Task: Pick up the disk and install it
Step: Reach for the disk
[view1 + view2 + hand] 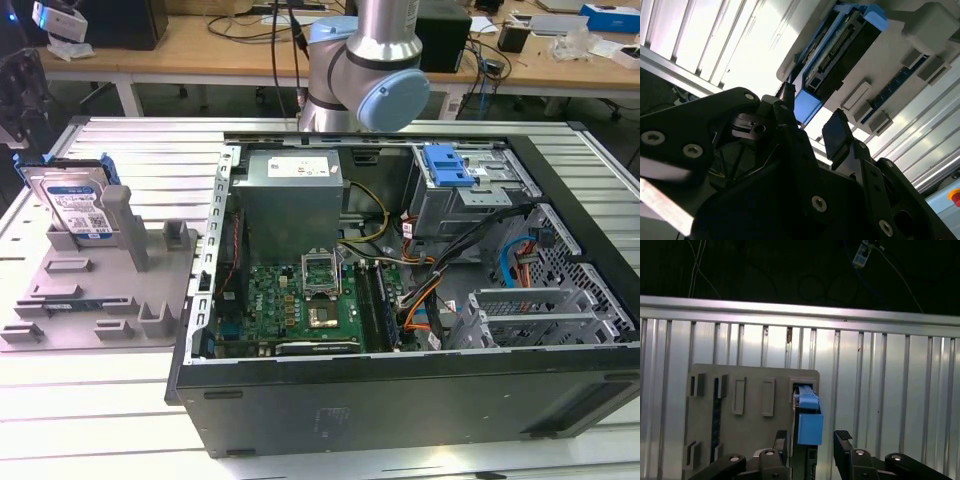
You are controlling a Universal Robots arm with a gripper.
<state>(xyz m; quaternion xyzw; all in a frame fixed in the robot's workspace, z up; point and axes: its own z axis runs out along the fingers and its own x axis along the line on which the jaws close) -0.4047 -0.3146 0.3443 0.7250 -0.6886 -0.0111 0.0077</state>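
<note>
Parted jaws, disk (pixel 809 426) beyond gap

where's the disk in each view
Exterior view: disk leans on the grey holder, at the exterior view's left.
First wrist view: edge-on in the holder, blue frame showing.
Second wrist view: edge-on in the holder.
Shared landmark: the grey holder.

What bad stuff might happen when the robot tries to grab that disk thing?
1. The open gripper is lined up on the thin blue edge of the disk. A crooked pinch might let it slip or jam in the gray holder.
2. Loose cables crowd the computer case, so the disk could snag on them going in.
</note>
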